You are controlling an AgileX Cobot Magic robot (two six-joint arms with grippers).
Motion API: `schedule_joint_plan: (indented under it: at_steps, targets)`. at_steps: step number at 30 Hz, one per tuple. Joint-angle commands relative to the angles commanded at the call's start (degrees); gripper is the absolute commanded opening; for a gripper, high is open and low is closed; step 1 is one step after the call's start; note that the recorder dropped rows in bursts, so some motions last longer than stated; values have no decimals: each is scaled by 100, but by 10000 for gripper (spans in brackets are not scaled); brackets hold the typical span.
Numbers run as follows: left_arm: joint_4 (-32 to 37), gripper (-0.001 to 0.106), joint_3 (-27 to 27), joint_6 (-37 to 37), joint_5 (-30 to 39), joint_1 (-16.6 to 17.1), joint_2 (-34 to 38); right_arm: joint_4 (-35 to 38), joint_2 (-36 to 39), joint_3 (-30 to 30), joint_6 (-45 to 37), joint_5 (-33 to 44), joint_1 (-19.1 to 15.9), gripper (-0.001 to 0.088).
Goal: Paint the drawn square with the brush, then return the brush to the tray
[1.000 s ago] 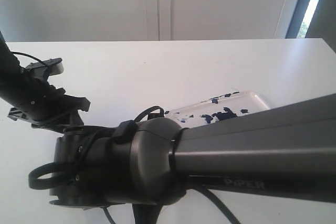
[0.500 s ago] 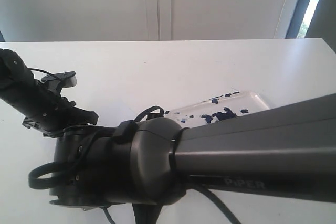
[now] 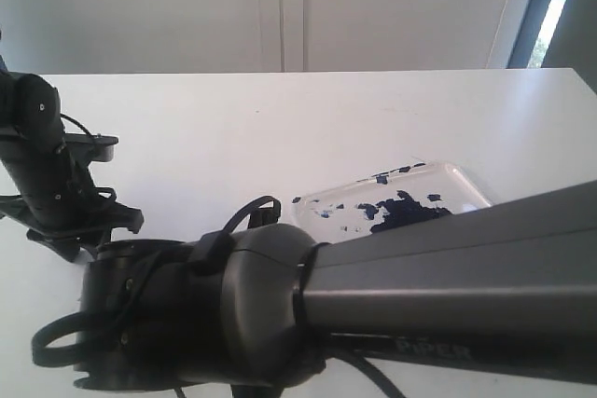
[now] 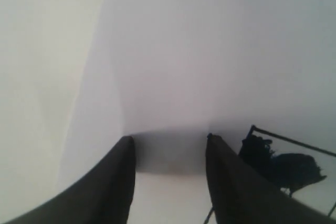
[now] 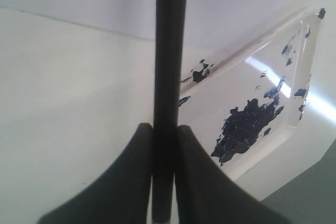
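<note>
Here, right arm [image 3: 420, 277] overlaps the tray [image 3: 438, 179]; right jaws clamp brush [image 5: 169, 77], left jaws apart.

Right arm [image 3: 420, 267]: dark grey tube into rounded joint housing, pale "PiPER" lettering [image 3: 434, 349]. Black cable [image 3: 264, 199] looped over joint. Left arm [image 3: 42, 165]: black, blocky. Left gripper [image 4: 169, 137], right gripper [image 5: 164, 127]: dark tapered fingers.

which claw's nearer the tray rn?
Right. The right claw, shut on the brush, sits just beside the tray; the left claw, open, is off by the square, with no tray in its view.
</note>
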Motion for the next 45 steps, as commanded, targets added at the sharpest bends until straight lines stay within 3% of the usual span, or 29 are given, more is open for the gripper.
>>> schedule_joint_plan:
  at_steps: [7, 17, 25, 34, 45]
  targets:
    - [69, 479, 0, -168, 148, 0, 205, -451, 0, 0, 0, 0, -25, 0]
    - [5, 479, 0, -196, 100, 0, 293, -906, 11, 0, 0, 0, -457, 0]
    - [-76, 479, 0, -205, 71, 0, 293, -725, 11, 0, -51, 0, -432, 0]
    - [-100, 479, 0, -205, 45, 0, 293, -636, 261, 0, -260, 0, 58, 0]
    - [-100, 479, 0, -205, 45, 0, 293, -1197, 340, -131, -96, 0, -91, 0]
